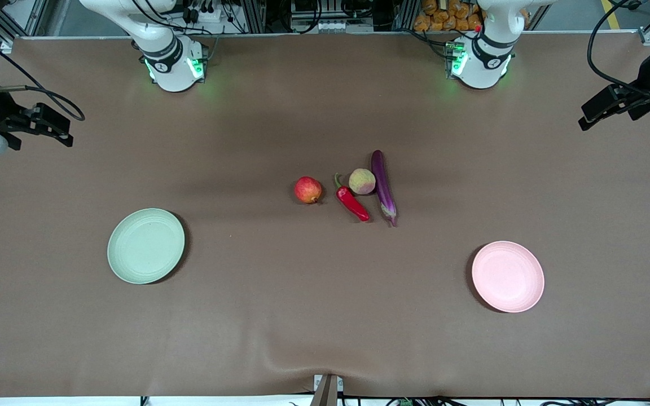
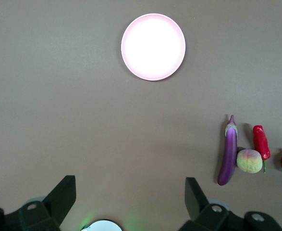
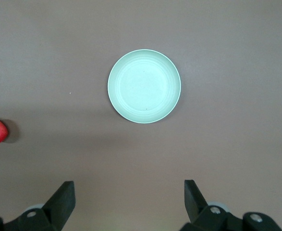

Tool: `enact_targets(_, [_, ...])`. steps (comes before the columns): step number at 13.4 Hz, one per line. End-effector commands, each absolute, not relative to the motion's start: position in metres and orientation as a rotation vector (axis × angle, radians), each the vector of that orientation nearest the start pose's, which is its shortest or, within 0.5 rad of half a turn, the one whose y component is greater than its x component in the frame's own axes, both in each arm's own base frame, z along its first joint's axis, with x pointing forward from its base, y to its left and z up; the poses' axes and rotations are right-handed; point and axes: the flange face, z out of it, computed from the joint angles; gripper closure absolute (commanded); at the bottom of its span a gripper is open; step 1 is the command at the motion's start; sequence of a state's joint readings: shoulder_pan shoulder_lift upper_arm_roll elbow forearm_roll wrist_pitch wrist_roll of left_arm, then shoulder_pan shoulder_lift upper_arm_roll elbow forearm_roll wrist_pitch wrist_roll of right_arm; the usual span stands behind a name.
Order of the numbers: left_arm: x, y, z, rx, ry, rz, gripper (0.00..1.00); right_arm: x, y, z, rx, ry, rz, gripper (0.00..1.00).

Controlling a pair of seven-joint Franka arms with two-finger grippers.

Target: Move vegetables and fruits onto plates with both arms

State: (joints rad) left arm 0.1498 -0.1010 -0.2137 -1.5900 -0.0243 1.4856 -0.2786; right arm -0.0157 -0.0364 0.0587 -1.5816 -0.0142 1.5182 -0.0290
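Observation:
At the table's middle lie a red-yellow apple (image 1: 308, 189), a red chili pepper (image 1: 351, 202), a blushed peach (image 1: 362, 181) and a long purple eggplant (image 1: 384, 187), close together in a row. The peach touches the eggplant (image 2: 228, 151). Nearer the camera, the pale green plate (image 1: 145, 245) sits toward the right arm's end and the pale pink plate (image 1: 508, 276) toward the left arm's end; both hold nothing. My left gripper (image 1: 587, 120) (image 2: 131, 192) hangs open high over its end of the table. My right gripper (image 1: 64, 137) (image 3: 129, 192) hangs open high over its own end.
Brown cloth covers the whole table (image 1: 325, 316). Both arm bases (image 1: 174, 65) (image 1: 480, 62) stand with green lights along the edge farthest from the camera. A small bracket (image 1: 328, 389) sits at the nearest table edge.

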Motion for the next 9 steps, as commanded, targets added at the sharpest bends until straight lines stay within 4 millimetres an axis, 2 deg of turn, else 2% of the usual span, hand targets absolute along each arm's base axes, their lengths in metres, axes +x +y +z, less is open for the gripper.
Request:
enact_targets(1, [0.5081,-0.0406,0.6679,-3.123,-0.311,0.013,0.00,0.5405,0.0187,0.6391,-3.133,-0.111,0.036,0.00])
enact_targets(9, [0.5089,-0.0356,0.6687,-3.123,-0.328,0.011,0.00,0.5405,0.0187,0.6384,-3.133,-0.111,0.038,0.00])
